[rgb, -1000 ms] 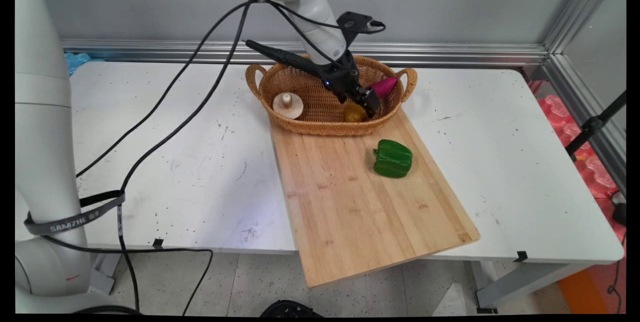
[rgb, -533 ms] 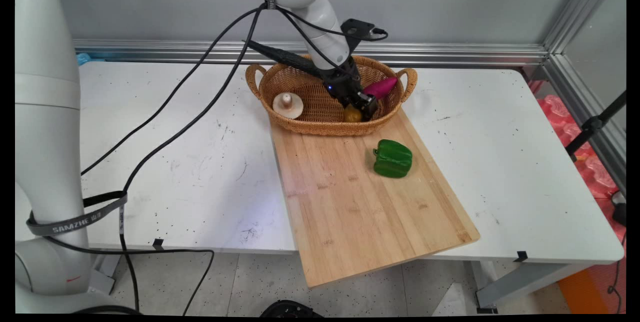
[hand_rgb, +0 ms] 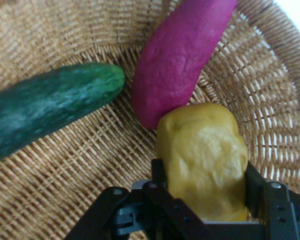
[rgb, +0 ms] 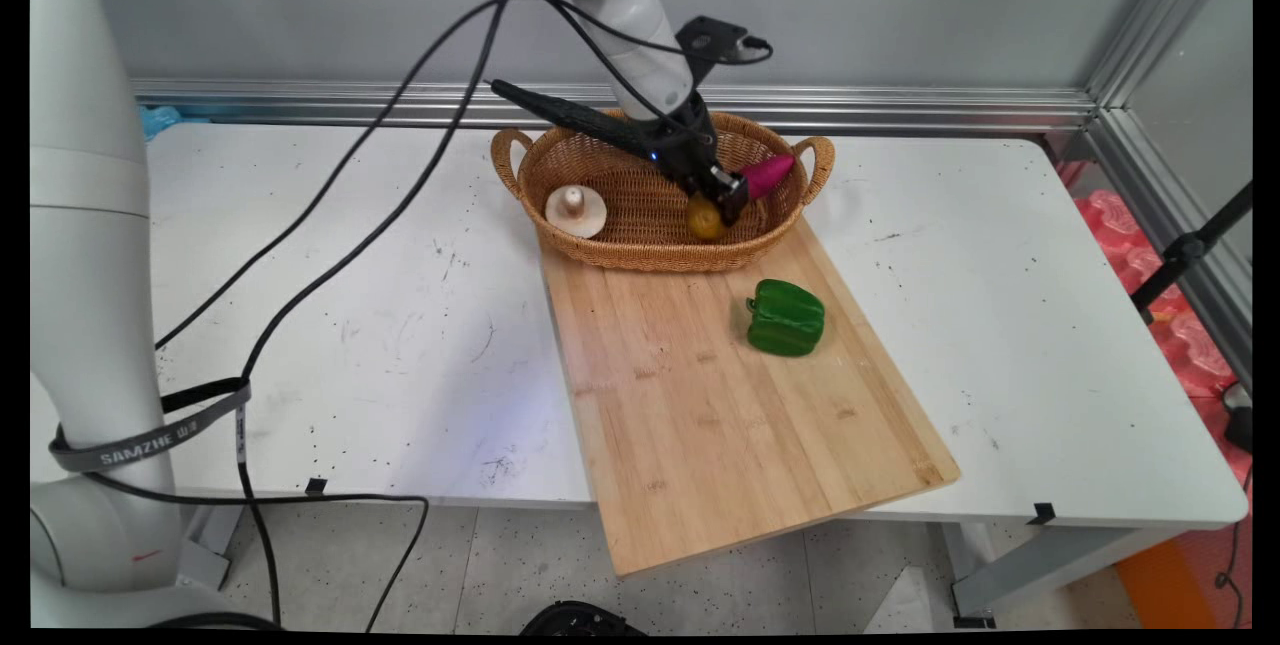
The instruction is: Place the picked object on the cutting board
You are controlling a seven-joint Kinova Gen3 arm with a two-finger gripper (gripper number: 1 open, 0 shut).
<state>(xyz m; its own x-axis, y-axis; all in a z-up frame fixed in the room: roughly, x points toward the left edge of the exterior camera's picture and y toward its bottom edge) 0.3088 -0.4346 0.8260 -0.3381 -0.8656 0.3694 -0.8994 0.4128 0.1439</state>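
Nearest me, a wooden cutting board [rgb: 730,395] lies slantwise on the white table [rgb: 1050,345], its near corner jutting out past the table's front edge. On the board's far right part sits 1 green bell pepper [rgb: 786,318], close to the board's right edge and well apart from everything else.

The board's far end runs up against, or just under, a wicker basket [rgb: 560,140] with 2 handles, standing toward the table's back edge. At the basket's left end rests a pale mushroom [rgb: 575,210], stem up.

In the basket's right half the black gripper [rgb: 722,216] reaches down from the white arm. Its 2 fingers are closed partway, pressed on either side of a lumpy yellow potato [hand_rgb: 205,155]; the hand view shows the potato filling the gap between them, 1 finger [hand_rgb: 159,175] at its left flank and the other at its right. Whether the potato is clear of the weave or resting on it, I cannot tell.

Just past the potato, touching its far end, a magenta sweet potato [hand_rgb: 182,55] leans up the basket's right wall toward the rim. Beside that, a dark green cucumber [hand_rgb: 50,107] leans over the basket's back rim, its rounded tip near the sweet potato.
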